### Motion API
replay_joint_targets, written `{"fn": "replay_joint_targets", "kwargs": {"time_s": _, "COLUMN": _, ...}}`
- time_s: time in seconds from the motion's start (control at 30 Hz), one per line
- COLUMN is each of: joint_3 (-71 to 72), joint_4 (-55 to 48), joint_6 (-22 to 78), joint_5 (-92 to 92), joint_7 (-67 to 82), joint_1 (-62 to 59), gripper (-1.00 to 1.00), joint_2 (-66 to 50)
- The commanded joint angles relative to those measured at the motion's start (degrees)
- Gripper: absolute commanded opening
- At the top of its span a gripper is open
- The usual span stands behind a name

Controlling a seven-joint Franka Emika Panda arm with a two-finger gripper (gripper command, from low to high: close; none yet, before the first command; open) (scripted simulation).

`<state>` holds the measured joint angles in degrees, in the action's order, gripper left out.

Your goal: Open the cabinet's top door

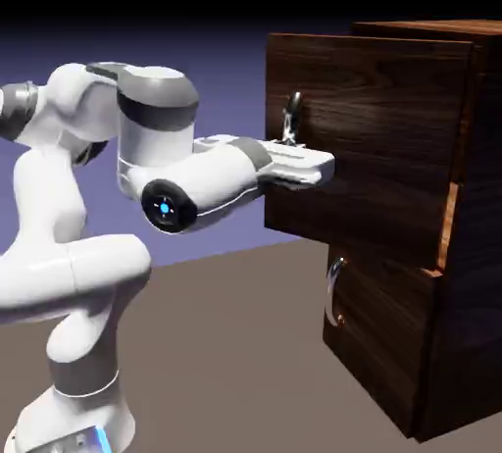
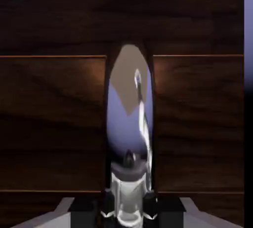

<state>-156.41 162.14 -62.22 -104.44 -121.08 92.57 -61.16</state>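
A tall dark wood cabinet (image 1: 471,245) stood at the right side of a brown table (image 1: 235,343), its side edges a lighter orange-brown. Its top door (image 1: 382,137), the larger upper panel, stood out in front of the cabinet's body, so that it overhung the lower panel (image 1: 377,333); the lighter edge showed in the gap behind it. The lower panel sat flush, with a short silver handle (image 1: 335,289) near its left edge.

A white arm (image 1: 88,206) rose from the table's near left corner and reached level toward the top door. The gripper (image 1: 312,162) sat at the door's long silver handle (image 1: 291,120), near the handle's lower end. In the exterior view the fingers were hidden against the wood. In the hand view the curved, mirror-bright handle (image 2: 129,123) filled the middle, rising from between the dark fingertips (image 2: 84,212) at the bottom edge, with dark wood grain all around. The jaws were closed tight on the handle.
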Motion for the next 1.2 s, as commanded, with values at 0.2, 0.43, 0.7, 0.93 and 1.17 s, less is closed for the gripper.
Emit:
{"fn": "replay_joint_targets", "kwargs": {"time_s": 0.2, "joint_3": -2.2, "joint_4": -8.3, "joint_6": 9.7, "joint_5": 13.1, "joint_7": 9.7, "joint_1": -4.8, "gripper": -1.0, "joint_2": 14.5}}
{"fn": "replay_joint_targets", "kwargs": {"time_s": 0.43, "joint_3": -2.2, "joint_4": -19.0, "joint_6": 15.6, "joint_5": 25.2, "joint_7": 17.7, "joint_1": -7.2, "gripper": -1.0, "joint_2": 29.1}}
{"fn": "replay_joint_targets", "kwargs": {"time_s": 0.7, "joint_3": -0.9, "joint_4": -33.8, "joint_6": 20.3, "joint_5": 37.5, "joint_7": 23.4, "joint_1": -7.4, "gripper": -1.0, "joint_2": 45.7}}
{"fn": "replay_joint_targets", "kwargs": {"time_s": 0.93, "joint_3": 1.0, "joint_4": -48.3, "joint_6": 24.3, "joint_5": 46.2, "joint_7": 24.9, "joint_1": -6.0, "gripper": -1.0, "joint_2": 59.8}}
{"fn": "replay_joint_targets", "kwargs": {"time_s": 1.17, "joint_3": 2.3, "joint_4": -58.0, "joint_6": 27.2, "joint_5": 50.6, "joint_7": 24.2, "joint_1": -4.4, "gripper": 1.0, "joint_2": 68.5}}
